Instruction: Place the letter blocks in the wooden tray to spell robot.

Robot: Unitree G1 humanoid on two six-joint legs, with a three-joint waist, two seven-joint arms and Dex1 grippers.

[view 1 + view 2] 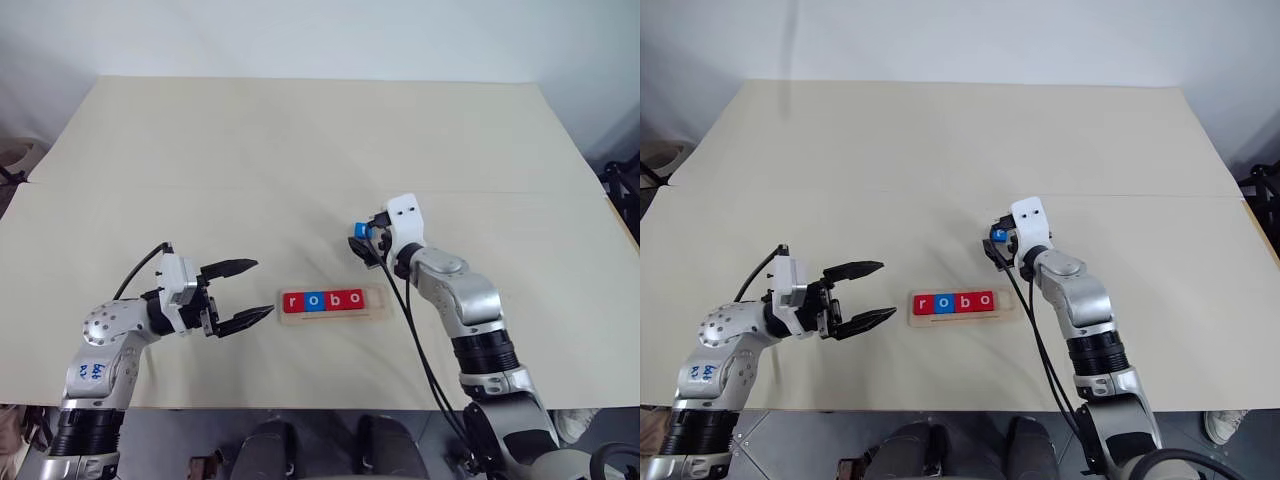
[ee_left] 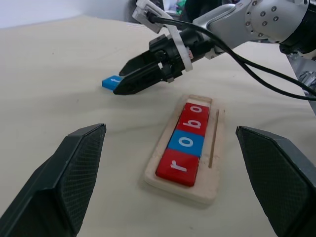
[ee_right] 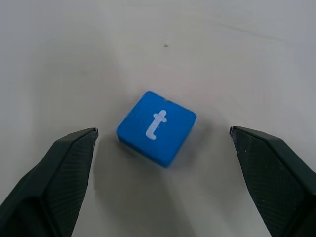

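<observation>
Now my right gripper [image 3: 163,143], spread wide, straddles the blue t block [image 3: 156,127] lying turned on the surface [image 1: 300,150], at two o'clock from the wooden tray [image 1: 332,303] spelling r-o-b-o. Closing on its corners could spin it away. Left gripper [image 1: 243,291] is spread, empty.

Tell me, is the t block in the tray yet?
Not yet. The blue t block lies flat on the table, outside the wooden tray, between the right pincer's open fingers.
</observation>
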